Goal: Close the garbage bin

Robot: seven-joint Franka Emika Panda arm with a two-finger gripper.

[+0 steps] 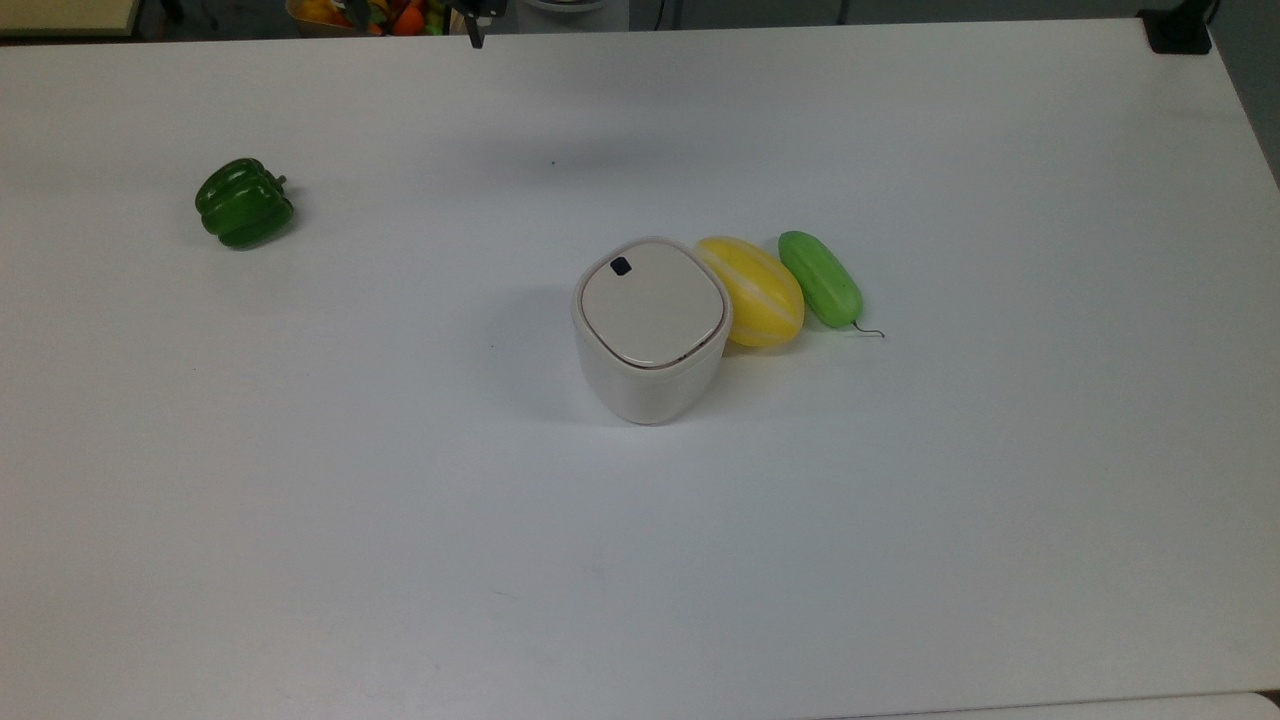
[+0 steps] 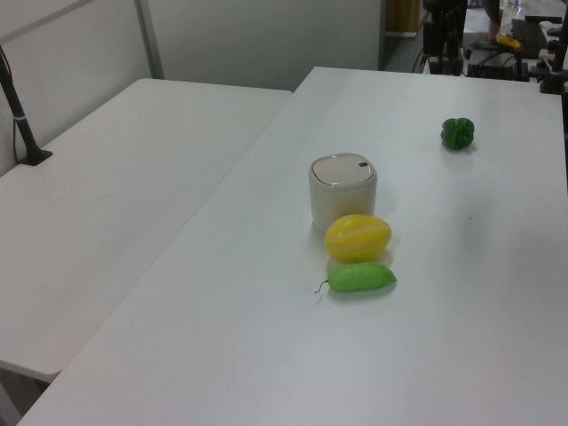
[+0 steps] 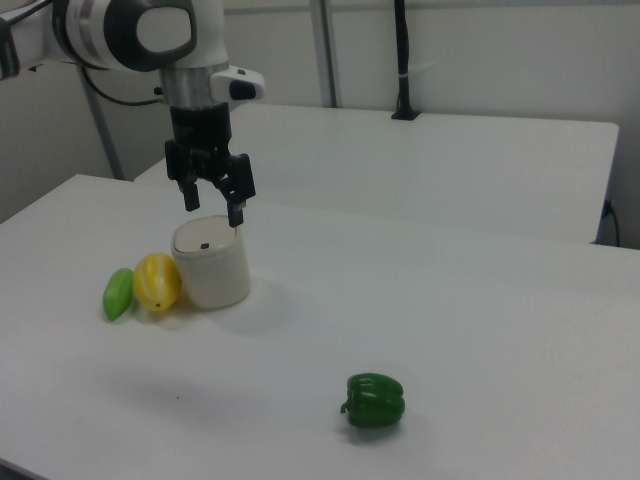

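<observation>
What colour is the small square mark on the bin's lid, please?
The mark on the lid is black, clearest in the top view.
</observation>
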